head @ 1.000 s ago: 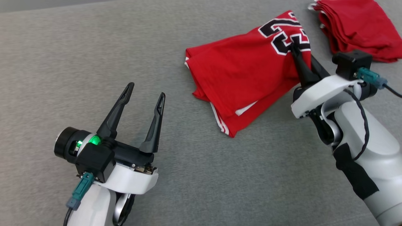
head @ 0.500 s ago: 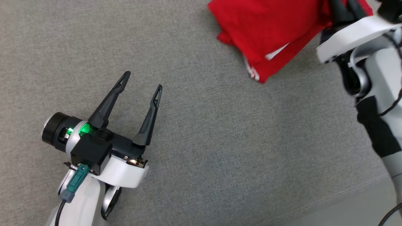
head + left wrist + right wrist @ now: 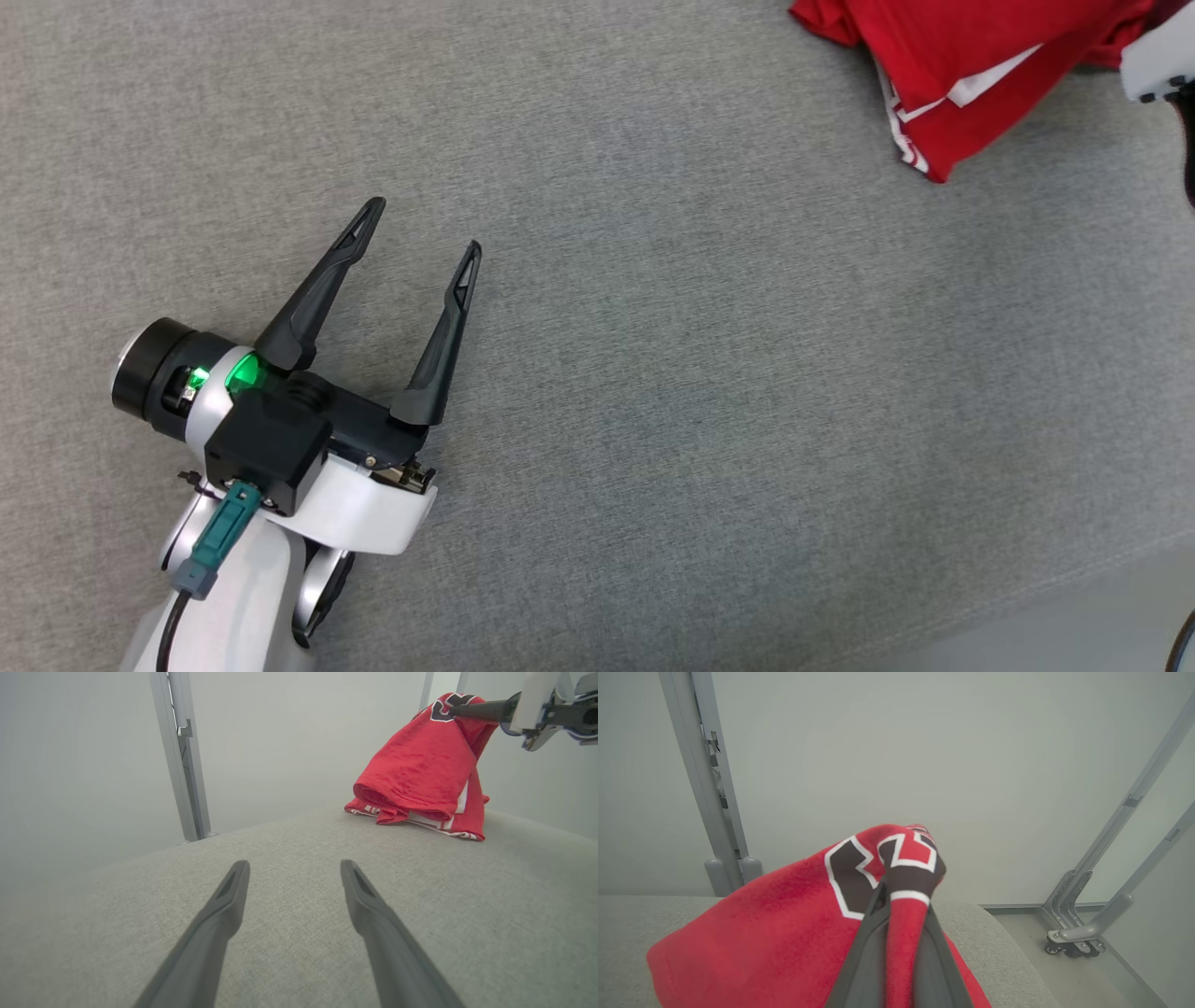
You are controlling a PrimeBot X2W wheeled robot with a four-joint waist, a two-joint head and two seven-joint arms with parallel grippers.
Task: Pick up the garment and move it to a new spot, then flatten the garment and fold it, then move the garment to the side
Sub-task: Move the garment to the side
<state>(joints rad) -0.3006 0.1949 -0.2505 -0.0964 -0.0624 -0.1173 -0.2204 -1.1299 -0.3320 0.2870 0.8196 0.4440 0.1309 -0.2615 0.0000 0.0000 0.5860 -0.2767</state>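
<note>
Garment (image 3: 761, 942) clamped at its number by right gripper (image 3: 906, 900) in wrist view; left gripper (image 3: 424, 224) spread wide

Black white-edged numerals (image 3: 852, 877) on red garment (image 3: 761, 933) (crumpled folds, digits unreadable); no other text legible.

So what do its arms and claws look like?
Each arm is a white shell ending in two long, tapered dark grey fingers. On the left gripper a black camera block sits at the wrist, with a teal plug and black cable, a green light and a round black cap. The right gripper has matching fingers.
</note>
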